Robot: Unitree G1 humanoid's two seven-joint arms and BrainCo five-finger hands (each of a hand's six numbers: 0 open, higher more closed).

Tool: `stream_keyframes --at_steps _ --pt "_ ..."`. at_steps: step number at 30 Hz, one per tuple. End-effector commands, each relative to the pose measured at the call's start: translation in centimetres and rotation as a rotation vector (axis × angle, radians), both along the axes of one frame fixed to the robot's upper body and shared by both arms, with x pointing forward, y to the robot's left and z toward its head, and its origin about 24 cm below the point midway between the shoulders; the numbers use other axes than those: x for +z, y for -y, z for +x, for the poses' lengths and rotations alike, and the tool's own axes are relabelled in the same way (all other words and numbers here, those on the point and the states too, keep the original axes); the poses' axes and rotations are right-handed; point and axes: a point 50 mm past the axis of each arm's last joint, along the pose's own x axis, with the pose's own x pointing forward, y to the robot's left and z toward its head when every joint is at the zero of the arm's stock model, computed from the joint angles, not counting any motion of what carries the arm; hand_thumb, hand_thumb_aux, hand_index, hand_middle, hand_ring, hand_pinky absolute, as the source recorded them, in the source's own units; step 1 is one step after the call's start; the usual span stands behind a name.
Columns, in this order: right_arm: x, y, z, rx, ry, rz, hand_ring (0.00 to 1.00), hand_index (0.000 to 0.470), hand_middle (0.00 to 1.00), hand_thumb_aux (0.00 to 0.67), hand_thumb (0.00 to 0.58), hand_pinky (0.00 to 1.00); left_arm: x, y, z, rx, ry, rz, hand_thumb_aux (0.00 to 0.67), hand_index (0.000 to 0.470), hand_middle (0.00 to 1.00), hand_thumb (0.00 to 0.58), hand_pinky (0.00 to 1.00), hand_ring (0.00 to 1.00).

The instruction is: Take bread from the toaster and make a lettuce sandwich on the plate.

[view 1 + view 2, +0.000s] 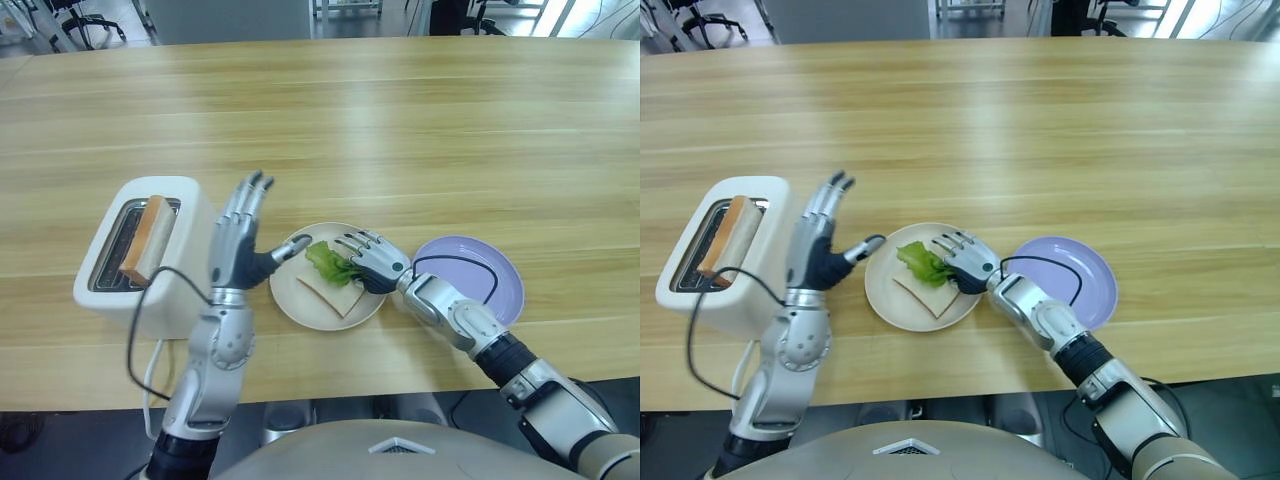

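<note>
A: What's where?
B: Toaster (185,225) holds one bread slice (148,238); beige plate (288,298) carries a second slice (336,296) with lettuce (324,260) on it; purple plate (502,290) beside.
A: Hands?
B: Right hand (376,263) clamps the lettuce; left hand (238,242), fingers spread, stands between toaster and plate.

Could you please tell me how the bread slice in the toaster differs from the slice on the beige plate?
The toaster slice stands on edge in a slot of the toaster, brown crust up; the plate slice lies flat on the beige plate, pale face up. The plate slice carries lettuce, held by the right hand; the toaster slice is untouched. Both are slices of sandwich bread.
</note>
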Motion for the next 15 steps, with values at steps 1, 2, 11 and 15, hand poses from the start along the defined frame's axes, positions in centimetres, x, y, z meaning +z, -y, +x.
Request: stream_keyframes --at_steps 1,2,11,15 --pt "-1.9 0.2 -0.9 0.003 -0.057 -0.099 0.0 0.46 0.0 0.67 0.58 0.0 2.6 -1.8 -1.8 0.076 0.102 0.01 0.0 0.0 0.0 0.0 0.0 0.0" --pt "-1.7 0.1 -0.8 0.002 -0.052 -0.098 0.0 0.46 0.0 0.67 0.58 0.0 3.1 -2.6 -2.4 0.113 0.107 0.034 0.0 0.0 0.0 0.0 0.0 0.0" --pt "0.2 0.5 -0.4 -0.018 0.014 -0.087 0.0 0.0 0.0 0.0 0.0 0.0 4.8 -9.3 -5.5 0.414 0.03 0.247 0.0 0.0 0.0 0.0 0.0 0.0" --pt "1.0 0.7 -0.3 -0.022 0.026 -0.079 0.0 0.0 0.0 0.0 0.0 0.0 4.4 -11.8 -6.2 0.528 -0.077 0.326 0.0 0.0 0.0 0.0 0.0 0.0"
